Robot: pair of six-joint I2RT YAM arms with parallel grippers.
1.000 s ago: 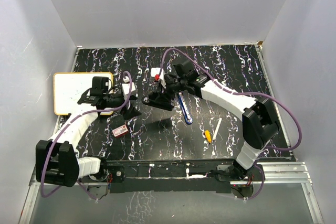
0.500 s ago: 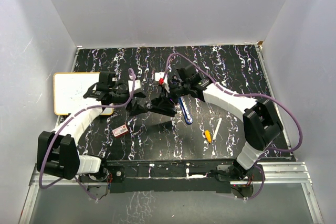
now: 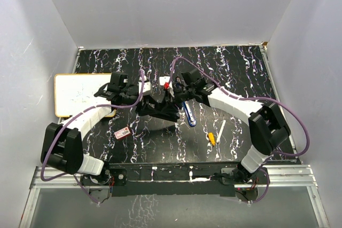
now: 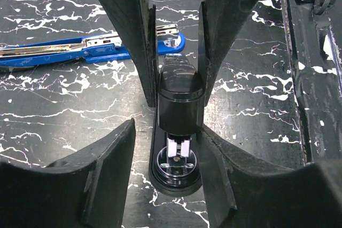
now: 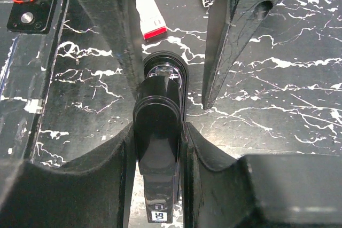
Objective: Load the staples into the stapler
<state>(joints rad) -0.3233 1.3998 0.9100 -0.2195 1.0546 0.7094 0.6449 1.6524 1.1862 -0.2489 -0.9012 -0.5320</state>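
Since a second ago the left arm has swung in from the whiteboard [image 3: 80,97] to the black stapler [image 4: 180,113], and its jaws have narrowed; the left jaws now stand either side of the stapler's domed lid, close against it, though I cannot tell whether they truly pinch; the right jaws are clamped on the same stapler from its other end; its long axis runs from one pair of jaws to the other, across the counter [image 3: 240,73]. The staples [image 3: 123,132], a small red-and-white box, lie flat on the counter well apart from the black stapler, off to its left and nearer the arm bases, long axis roughly in line with the stapler's; neither pair of jaws is at the box; the left arm is the nearer, its forearm passing just beside it; the left jaws are closing to take the stapler, and the right jaws will probably let go and draw back next; the blue stapler [image 3: 188,113] lies just right of the black one.
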